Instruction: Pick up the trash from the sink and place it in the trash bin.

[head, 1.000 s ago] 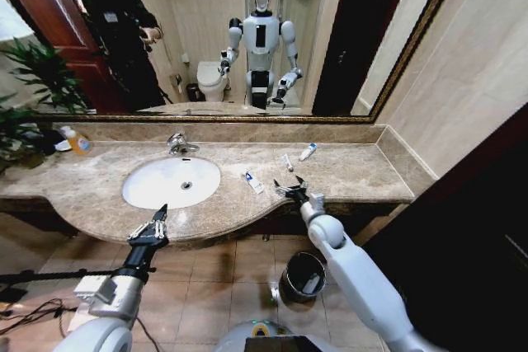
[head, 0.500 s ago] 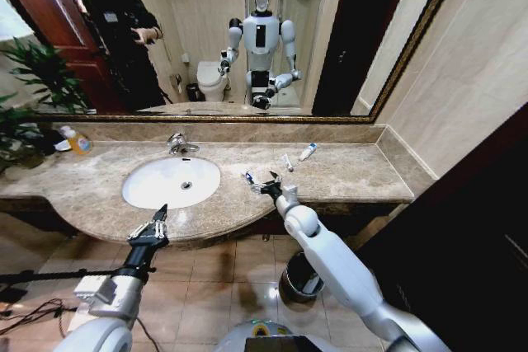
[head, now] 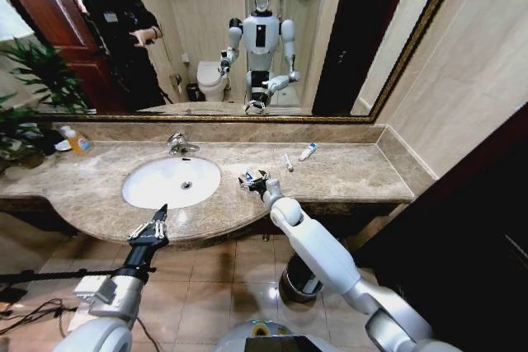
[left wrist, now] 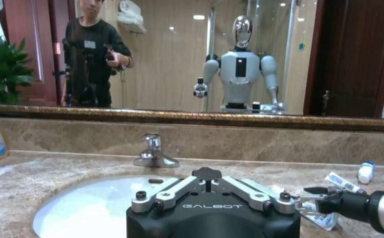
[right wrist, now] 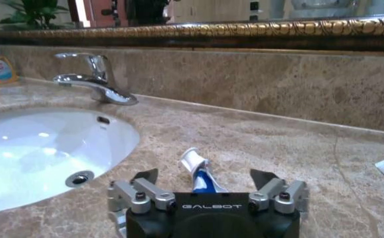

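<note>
The right gripper [head: 252, 180] hangs low over the marble counter with its fingers spread wide on either side of a white and blue tube [right wrist: 198, 173], lined up, it seems, for a grab. The tube lies at about three o'clock from the sink [head: 136, 191], just beside the rim. Two more small items [head: 297, 157] lie farther toward two o'clock. The left gripper [head: 151, 229] waits, fingers closed, at the counter's front edge, about six o'clock. One trash bin [head: 289, 274] stands on the floor below.
</note>
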